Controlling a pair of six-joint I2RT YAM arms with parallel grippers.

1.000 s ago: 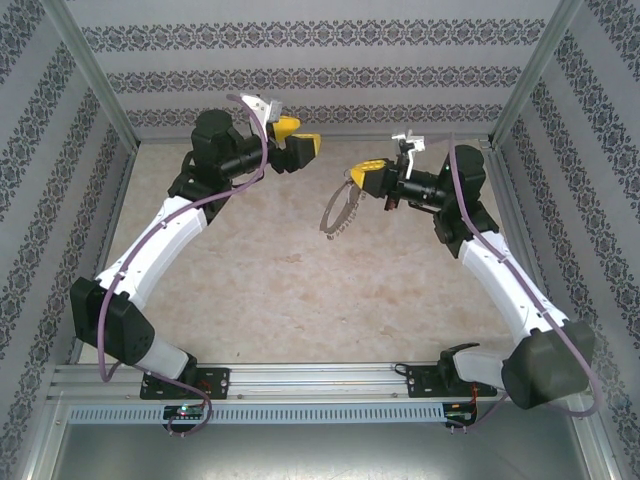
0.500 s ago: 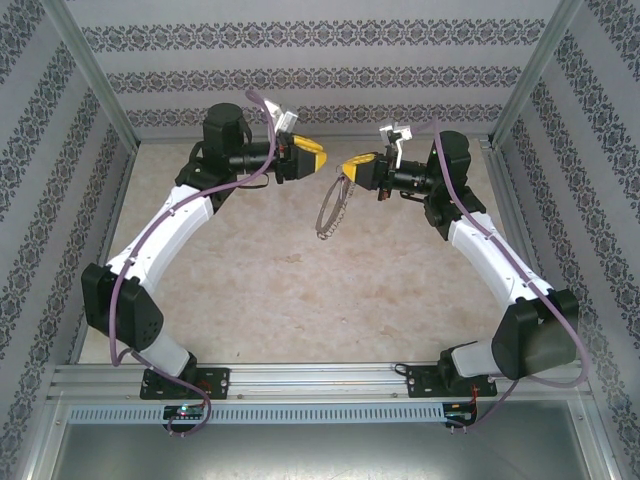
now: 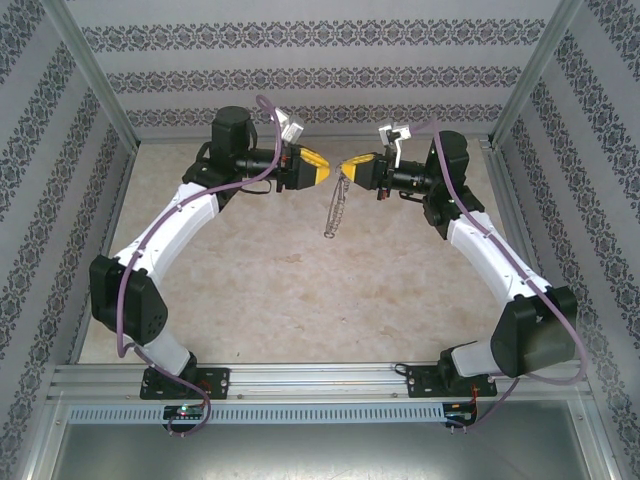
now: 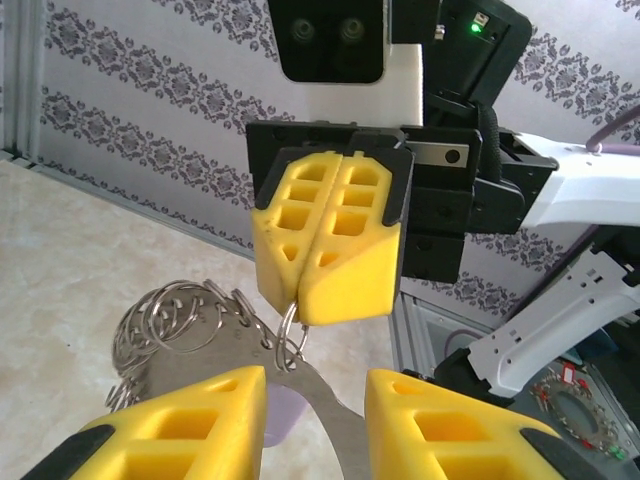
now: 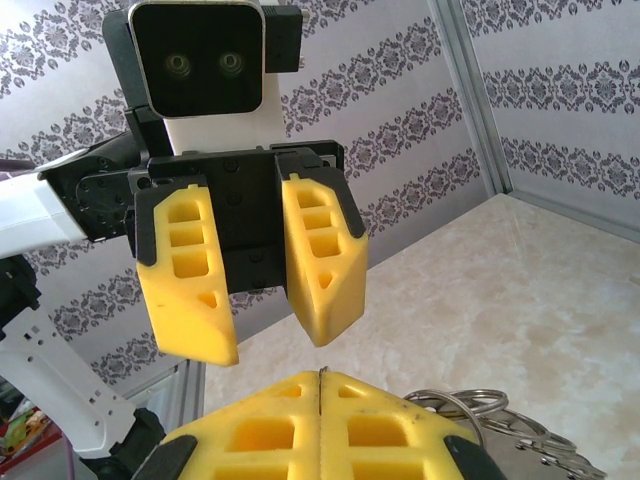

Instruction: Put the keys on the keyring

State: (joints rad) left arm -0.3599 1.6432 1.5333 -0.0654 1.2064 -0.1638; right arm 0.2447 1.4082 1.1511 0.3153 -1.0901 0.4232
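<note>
Honestly, you've got nothing to read here. No lettering, brand, number or sign is legible on the left gripper (image 5: pixel 272 350), the right gripper (image 4: pixel 303 305) or the camera housings above them. The stripes on the wall (image 3: pixel 320 40) are just ornament, not letters. Anything smaller is too blurry to tell.

You'll see a beige marbled tabletop (image 3: pixel 280 290), white walls banded with dark floral stripes (image 3: pixel 320 60), and bare aluminium frame posts (image 3: pixel 95 75).
</note>
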